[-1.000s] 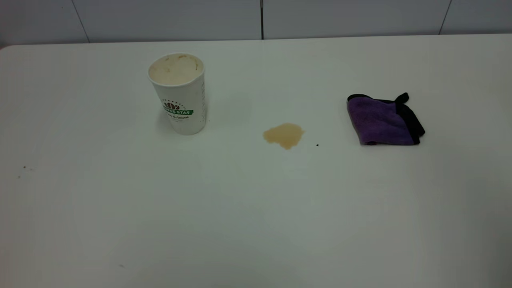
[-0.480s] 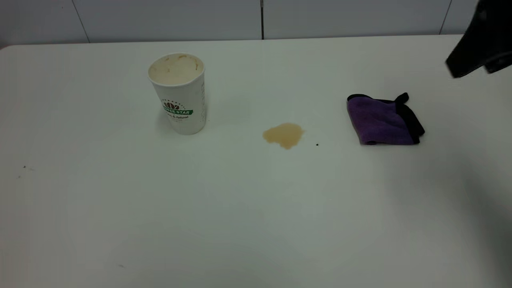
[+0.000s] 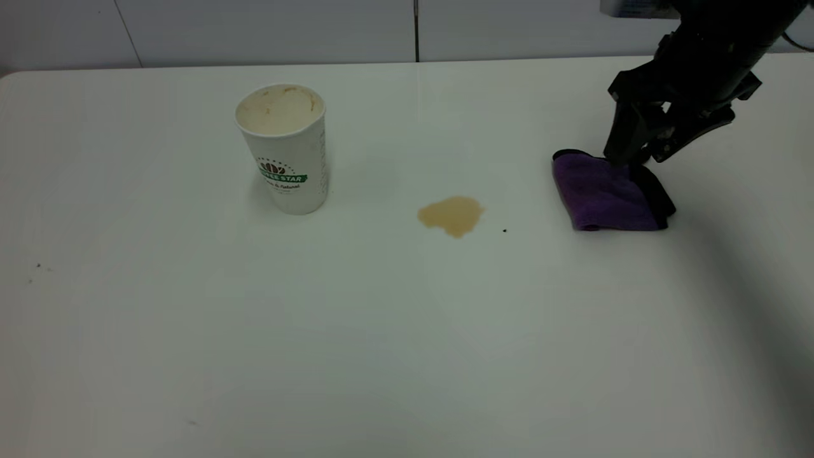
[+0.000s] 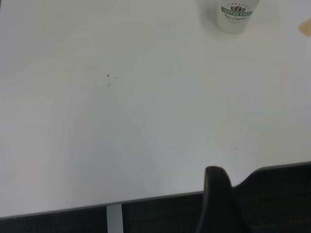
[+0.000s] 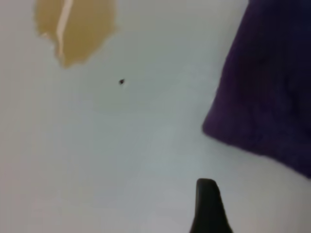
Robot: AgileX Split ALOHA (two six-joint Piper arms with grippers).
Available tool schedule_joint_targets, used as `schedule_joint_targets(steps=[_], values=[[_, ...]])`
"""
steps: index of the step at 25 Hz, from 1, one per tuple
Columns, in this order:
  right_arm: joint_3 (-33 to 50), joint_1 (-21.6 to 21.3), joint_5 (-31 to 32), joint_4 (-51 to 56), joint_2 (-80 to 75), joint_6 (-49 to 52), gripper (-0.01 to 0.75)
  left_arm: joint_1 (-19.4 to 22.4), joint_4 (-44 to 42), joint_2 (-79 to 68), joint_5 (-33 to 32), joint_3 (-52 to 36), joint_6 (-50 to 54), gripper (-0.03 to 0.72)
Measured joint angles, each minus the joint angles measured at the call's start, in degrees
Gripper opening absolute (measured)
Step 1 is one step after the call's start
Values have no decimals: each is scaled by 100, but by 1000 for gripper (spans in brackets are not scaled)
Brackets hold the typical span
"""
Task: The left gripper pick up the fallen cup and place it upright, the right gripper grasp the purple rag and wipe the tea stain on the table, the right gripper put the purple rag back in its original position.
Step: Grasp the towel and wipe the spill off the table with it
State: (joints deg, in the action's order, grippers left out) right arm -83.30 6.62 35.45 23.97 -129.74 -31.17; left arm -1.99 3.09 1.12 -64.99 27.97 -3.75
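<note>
Cup (image 3: 283,147) stands upright on the counter (image 3: 381,331), tea stain (image 3: 451,215) at its 4 o'clock. Right gripper (image 3: 626,156), fingers spread and grasping nothing, hangs over the purple rag's (image 3: 601,194) 12 o'clock edge. Left gripper (image 4: 218,204) sits off the counter's edge; I cannot tell its state.

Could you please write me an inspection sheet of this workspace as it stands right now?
Surface: white table, bare except for the items below.
Cup: the cup stands upright at the left, tan-stained inside.
Stain: the tea stain lies unwiped between cup and rag.
Rag: the purple rag lies folded on the table at the right.
Clutter: a tiny black speck beside the stain; faint specks at the far left.
Grippers: the right gripper is at the rag's far edge, jaws open; the left gripper is parked off the table's near edge.
Cables: a short loop at the right arm's upper edge.
Surroundings: pale panelled wall behind.
</note>
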Motion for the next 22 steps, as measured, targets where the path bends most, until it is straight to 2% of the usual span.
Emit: schedule_joint_targets(steps=[7, 16, 18, 19, 20, 22], values=[[-1401, 44, 310, -508, -1042, 479, 560, 0, 0, 0, 0, 0, 0, 489], [-1857, 378, 276, -1645, -1763, 1035, 553, 0, 0, 0, 0, 0, 0, 489], [-1868, 426, 234, -1918, -1808, 1262, 502, 0, 0, 0, 0, 0, 0, 489], [-1879, 472, 220, -1994, -1814, 1321, 447, 0, 0, 0, 0, 0, -7, 489], [-1890, 511, 210, -2055, -1818, 1355, 385, 0, -5, 0, -5, 0, -7, 489], [-1895, 633, 154, -2103, -1824, 1368, 193, 0, -5, 0, -5, 0, -7, 489]])
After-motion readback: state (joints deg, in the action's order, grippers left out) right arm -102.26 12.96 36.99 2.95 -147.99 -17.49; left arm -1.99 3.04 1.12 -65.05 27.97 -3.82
